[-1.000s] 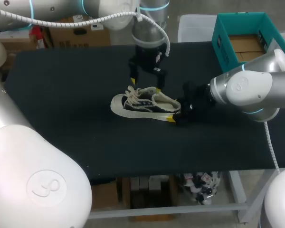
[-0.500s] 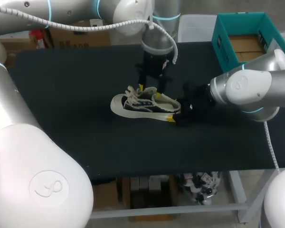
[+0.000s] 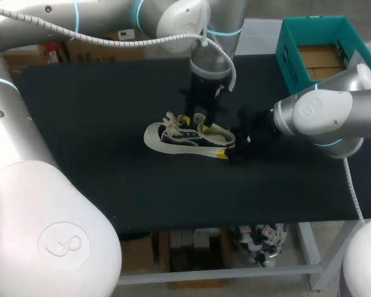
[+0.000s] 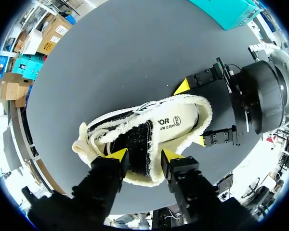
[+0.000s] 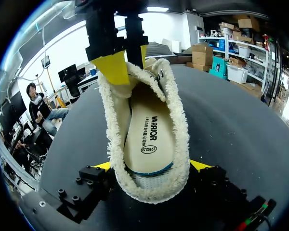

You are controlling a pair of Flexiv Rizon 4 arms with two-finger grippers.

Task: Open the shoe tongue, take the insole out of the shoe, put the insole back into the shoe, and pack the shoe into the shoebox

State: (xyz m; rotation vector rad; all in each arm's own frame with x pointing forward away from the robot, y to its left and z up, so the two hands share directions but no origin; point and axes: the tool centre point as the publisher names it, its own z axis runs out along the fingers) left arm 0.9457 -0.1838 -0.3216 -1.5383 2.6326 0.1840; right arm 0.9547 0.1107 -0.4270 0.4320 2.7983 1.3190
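A small black-and-white shoe (image 3: 173, 137) with a fleecy lining lies on its sole in the middle of the black table, toe to the left. Its cream insole (image 5: 149, 137) lies inside. My left gripper (image 4: 143, 155) comes down from above, and its two yellow fingertips (image 4: 116, 154) are closing on the dark shoe tongue (image 4: 140, 142) from both sides. In the head view it (image 3: 195, 122) stands over the laces. My right gripper (image 5: 151, 166) holds the heel (image 4: 200, 113), one yellow tip on each side. The teal shoebox (image 3: 284, 52) stands at the table's back right.
A white lidded bin (image 3: 253, 34) stands behind the table beside the shoebox. Brown card lies inside the shoebox. Bare black table (image 3: 86, 124) stretches to the left of the shoe and in front of it.
My left gripper has come down onto the shoe, and its fingers are closing in around the tongue. The right arm and the shoe have stayed put.
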